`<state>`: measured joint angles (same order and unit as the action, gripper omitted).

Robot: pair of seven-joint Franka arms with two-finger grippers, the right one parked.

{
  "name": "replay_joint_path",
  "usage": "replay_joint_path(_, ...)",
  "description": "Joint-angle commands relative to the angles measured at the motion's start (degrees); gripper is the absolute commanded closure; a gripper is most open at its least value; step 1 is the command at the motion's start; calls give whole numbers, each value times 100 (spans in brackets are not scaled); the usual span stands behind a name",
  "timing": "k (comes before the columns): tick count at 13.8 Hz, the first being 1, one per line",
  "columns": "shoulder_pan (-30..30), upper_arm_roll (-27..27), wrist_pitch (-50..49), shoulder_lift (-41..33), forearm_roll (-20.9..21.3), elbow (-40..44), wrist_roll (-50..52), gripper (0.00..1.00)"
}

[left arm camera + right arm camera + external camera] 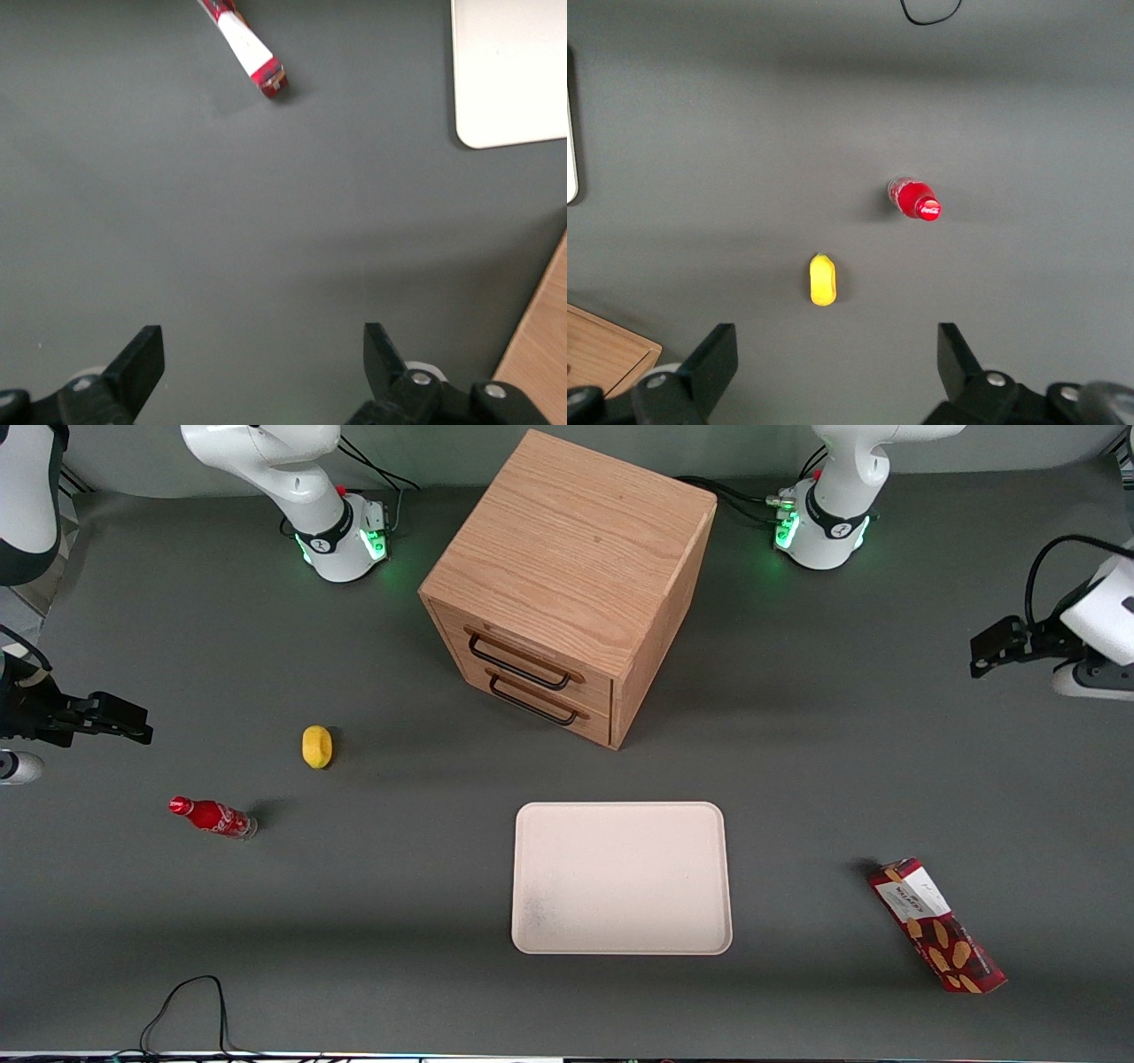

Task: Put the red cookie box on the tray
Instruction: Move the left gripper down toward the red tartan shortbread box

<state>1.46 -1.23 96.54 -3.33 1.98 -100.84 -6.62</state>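
In the front view, nearest the camera at lower right, the red cookie box (936, 924) lies flat on the grey table (354, 921), a long dark red carton with a white label at its upper end and orange-yellow cookie pictures below. The cream-pink tray (622, 878) sits well apart from it at lower centre. My gripper (985, 648) hangs at the right edge. In my wrist view, my fingers (142, 354) stand wide apart, holding nothing; the box's label end (252, 53) shows.

Robotics lab: two arms, grey table (797, 735)
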Motion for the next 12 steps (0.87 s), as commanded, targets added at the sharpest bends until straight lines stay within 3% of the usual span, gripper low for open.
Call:
replay_joint_path(1, 74, -27, 391, 567, 48, 220, -50, 0)
replay_joint_path(5, 100, -193, 418, 2289, -5, 1941, 668, 0)
replay_joint_path(8, 48, -342, 1004, 3239, -188, 2533, 1433, 1)
replay_joint_path(12, 91, -746, 2472, 4224, -1154, 2534, 1734, 1)
